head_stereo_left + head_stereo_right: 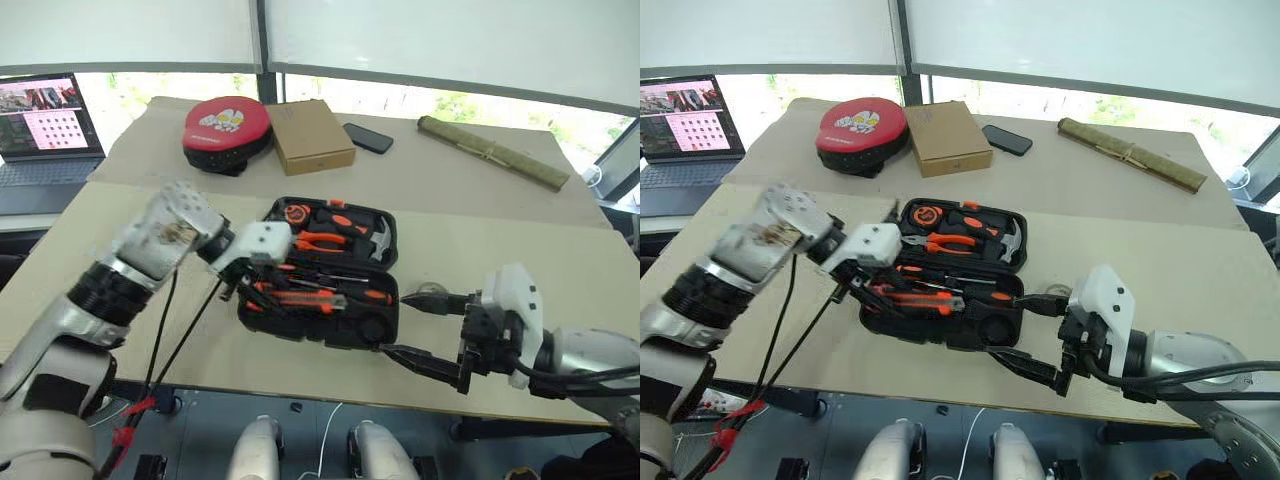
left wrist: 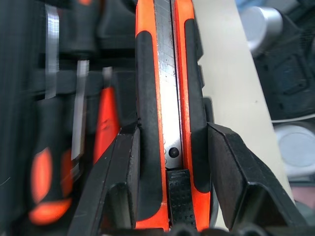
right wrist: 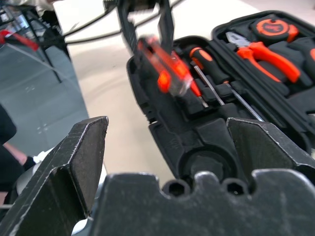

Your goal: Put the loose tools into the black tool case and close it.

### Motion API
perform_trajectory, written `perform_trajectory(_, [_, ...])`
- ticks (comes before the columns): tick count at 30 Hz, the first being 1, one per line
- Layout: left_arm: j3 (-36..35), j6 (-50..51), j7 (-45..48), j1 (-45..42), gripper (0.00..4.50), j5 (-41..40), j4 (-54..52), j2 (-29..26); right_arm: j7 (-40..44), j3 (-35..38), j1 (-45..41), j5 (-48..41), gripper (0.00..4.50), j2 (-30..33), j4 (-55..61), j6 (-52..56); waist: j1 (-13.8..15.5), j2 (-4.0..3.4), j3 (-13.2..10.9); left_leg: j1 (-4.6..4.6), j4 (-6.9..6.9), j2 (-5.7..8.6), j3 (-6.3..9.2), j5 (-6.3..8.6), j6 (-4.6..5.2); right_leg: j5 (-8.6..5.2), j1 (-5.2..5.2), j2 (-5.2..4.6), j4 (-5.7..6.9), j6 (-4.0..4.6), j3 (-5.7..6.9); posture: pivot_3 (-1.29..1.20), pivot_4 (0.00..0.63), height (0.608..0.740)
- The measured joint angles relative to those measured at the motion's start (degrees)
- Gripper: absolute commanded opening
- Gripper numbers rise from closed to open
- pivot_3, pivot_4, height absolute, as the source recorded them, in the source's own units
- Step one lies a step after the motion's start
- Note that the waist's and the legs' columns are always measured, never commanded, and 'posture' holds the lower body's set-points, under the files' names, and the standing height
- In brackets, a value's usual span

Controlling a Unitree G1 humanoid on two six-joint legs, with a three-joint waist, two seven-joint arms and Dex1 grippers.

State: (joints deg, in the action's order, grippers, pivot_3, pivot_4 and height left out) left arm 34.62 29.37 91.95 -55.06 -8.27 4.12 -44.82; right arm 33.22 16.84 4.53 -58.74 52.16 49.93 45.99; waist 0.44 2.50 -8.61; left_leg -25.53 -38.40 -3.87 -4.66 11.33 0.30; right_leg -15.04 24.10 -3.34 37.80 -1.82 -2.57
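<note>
A: Light? 
B: Daylight thru the windows (image 1: 440, 100) at back, blown out white; table (image 1: 500, 250) evenly lit, shadows soft.
A: Blur? 
B: Utility knife (image 3: 165, 69) smeared in right wrist view; screwdrivers (image 2: 49, 162) soft in left wrist view.

Left wrist camera. I see the left gripper (image 2: 170, 162) with its two black plastic fingers (image 2: 236, 182) on either side of the black-and-orange utility knife (image 2: 170, 98), which runs lengthwise away from the lens. One finger presses the knife's black rubber edge; the other stands just beside the opposite edge, and I cannot tell whether it touches. A bare metal blade channel (image 2: 165, 73) with a small dark screw runs down the knife's middle, ending at a ribbed black slider (image 2: 179, 196). Beside the knife lie orange-and-black screwdrivers (image 2: 47, 167) with steel shafts, seated in the black moulded tool case (image 2: 115, 29). The pale tabletop (image 2: 231, 83) shows beyond.
</note>
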Motion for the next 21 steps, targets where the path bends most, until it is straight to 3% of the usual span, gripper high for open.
perform_trajectory(5, [3.31,1.85,-1.82,-1.25,1.57,6.22,3.27,3.40,-1.89,0.24,1.25,0.05,4.50,-1.20,0.86,-0.66,-0.02,0.00,0.00,0.00,-0.03,0.00,0.00,0.00,0.00,0.00,0.01,0.00,0.01,0.00,-0.01,0.00,0.150,0.740])
perform_trajectory(20, [5.02,-4.12,0.33,-1.16,1.57,6.72,4.67,2.71,-5.21,-0.13,0.41,1.14,4.50,-2.98,1.31,-1.10,0.10,-0.04,0.02,0.05,-0.09,0.01,0.01,0.00,0.00,0.00,-0.06,-0.02,0.07,0.00,-0.01,0.00,0.150,0.740])
perform_trajectory(21, [4.88,-4.08,0.35,-1.17,2.06,6.72,5.16,3.11,-5.33,-0.15,0.21,1.14,4.50,-2.98,1.28,-1.10,0.11,-0.05,0.03,0.05,-0.11,0.01,0.01,0.00,0.00,0.00,-0.08,-0.02,0.08,0.00,-0.01,0.00,0.150,0.740])
